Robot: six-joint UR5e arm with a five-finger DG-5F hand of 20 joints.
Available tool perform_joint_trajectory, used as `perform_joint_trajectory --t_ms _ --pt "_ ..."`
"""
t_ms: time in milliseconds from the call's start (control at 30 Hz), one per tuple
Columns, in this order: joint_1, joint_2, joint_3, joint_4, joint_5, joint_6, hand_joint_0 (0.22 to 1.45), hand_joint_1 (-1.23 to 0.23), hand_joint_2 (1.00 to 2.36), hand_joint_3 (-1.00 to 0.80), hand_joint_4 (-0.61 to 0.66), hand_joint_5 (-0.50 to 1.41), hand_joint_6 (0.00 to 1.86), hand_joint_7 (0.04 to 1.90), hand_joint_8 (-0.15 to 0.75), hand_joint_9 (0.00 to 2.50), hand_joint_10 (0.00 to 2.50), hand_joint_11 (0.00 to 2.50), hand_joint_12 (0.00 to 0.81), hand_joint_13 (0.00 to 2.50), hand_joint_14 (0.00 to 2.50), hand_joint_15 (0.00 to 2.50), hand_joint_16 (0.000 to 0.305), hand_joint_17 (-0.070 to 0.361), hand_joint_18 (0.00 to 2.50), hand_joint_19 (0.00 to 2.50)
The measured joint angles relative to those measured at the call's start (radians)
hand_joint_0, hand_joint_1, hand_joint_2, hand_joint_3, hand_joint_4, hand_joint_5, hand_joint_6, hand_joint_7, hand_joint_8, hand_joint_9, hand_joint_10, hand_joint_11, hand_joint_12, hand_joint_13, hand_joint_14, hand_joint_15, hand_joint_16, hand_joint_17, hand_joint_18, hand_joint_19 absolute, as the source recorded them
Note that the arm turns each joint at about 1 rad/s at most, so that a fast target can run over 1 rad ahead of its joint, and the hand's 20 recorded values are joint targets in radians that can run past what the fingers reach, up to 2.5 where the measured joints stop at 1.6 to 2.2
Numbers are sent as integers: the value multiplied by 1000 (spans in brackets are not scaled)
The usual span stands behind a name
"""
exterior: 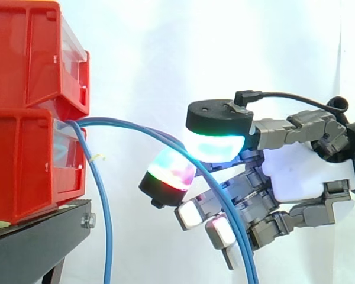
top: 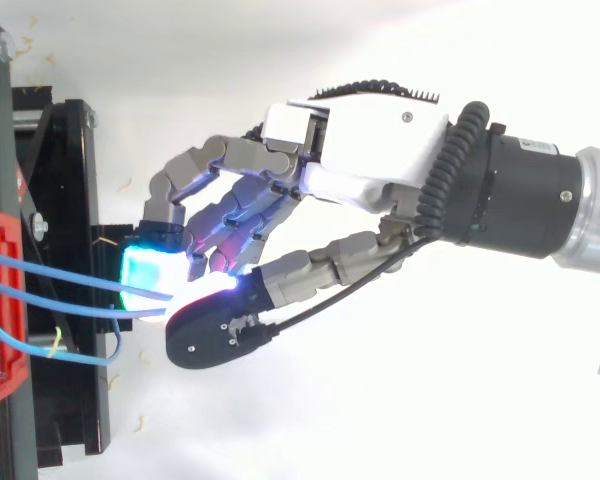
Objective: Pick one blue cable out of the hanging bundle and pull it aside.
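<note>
Room lies open between the black stand's (exterior: 35, 242) front edge and the hand (exterior: 302, 171), with just the white curtain (exterior: 142, 47) behind. On the stand two red bins are stacked, the upper bin (exterior: 29, 59) on the lower bin (exterior: 23, 171). I cannot make out what either bin holds. From the lower bin's clear front lip come the cables. The hanging blue cable (exterior: 107, 236) drops straight down just beside the stand. The arching blue cables (exterior: 136, 126), two running together, sweep right and then fall in front of the curled fingers. The glowing pads (exterior: 213, 145) of thumb and a finger stand apart, not pinching these arching cables between them
</note>
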Motion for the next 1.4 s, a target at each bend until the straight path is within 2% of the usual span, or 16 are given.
perform_joint_trajectory --t_ms 33,200,267,333,400,467,567,667,700,767,833,900,967,1100,1233,1400 --pt "0 0 0 0 0 0 657 -890 1010 -389 38 -167 903 1005 287 752 27 790 390 894 24 726 47 105 756 687" --pt "0 0 0 0 -1 0 597 -778 1004 -456 -9 -113 874 1101 275 855 22 705 384 943 25 728 45 100 778 714" --pt "0 -1 0 0 -1 0 571 -630 1006 -428 -17 -82 839 1080 264 889 20 626 379 967 25 731 44 100 778 736" --pt "0 0 0 0 0 0 571 -558 1011 -382 6 -69 810 1055 258 912 19 560 380 975 23 726 45 100 781 771" --pt "0 -1 0 1 1 0 572 -535 1016 -305 37 -51 729 1176 266 910 19 554 385 977 24 729 46 103 786 783" --pt "0 -1 0 1 2 0 576 -558 1019 -252 50 -51 691 1224 273 900 20 567 389 981 23 735 46 103 788 787" --pt "0 0 0 1 1 0 587 -654 1022 -201 88 -79 678 1152 287 816 24 631 390 958 25 746 46 104 787 753" --pt "0 0 0 1 1 0 651 -889 1022 -192 116 -188 839 870 292 733 27 770 398 918 25 743 48 107 786 697" --pt "0 0 0 1 1 0 666 -894 1022 -202 122 -193 846 909 291 727 26 806 397 918 25 743 48 107 788 689" --pt "-1 -1 0 1 0 0 696 -913 1019 -272 154 -187 871 785 288 757 28 848 395 915 25 742 47 106 791 667" --pt "-1 0 0 0 -1 0 706 -927 1015 -330 180 -182 869 753 290 764 25 851 395 914 24 746 47 106 790 666" --pt "-2 0 0 0 -1 0 714 -945 1008 -407 143 -178 879 807 290 767 27 853 397 913 26 740 47 106 790 656" --pt "-3 0 0 0 -1 0 698 -941 1000 -495 114 -166 907 919 302 804 27 865 395 914 26 736 46 103 790 665" --pt "-3 0 0 0 -1 0 612 -887 1000 -500 99 -121 887 1051 315 868 27 831 396 942 26 745 45 101 804 693" --pt "-3 0 0 0 -1 0 512 -796 1000 -500 116 -96 866 1030 336 934 24 792 417 999 23 744 49 109 860 705" --pt "-5 0 0 0 -1 1 513 -753 1000 -500 95 -91 854 1057 338 953 25 775 416 1015 25 752 49 110 868 713"
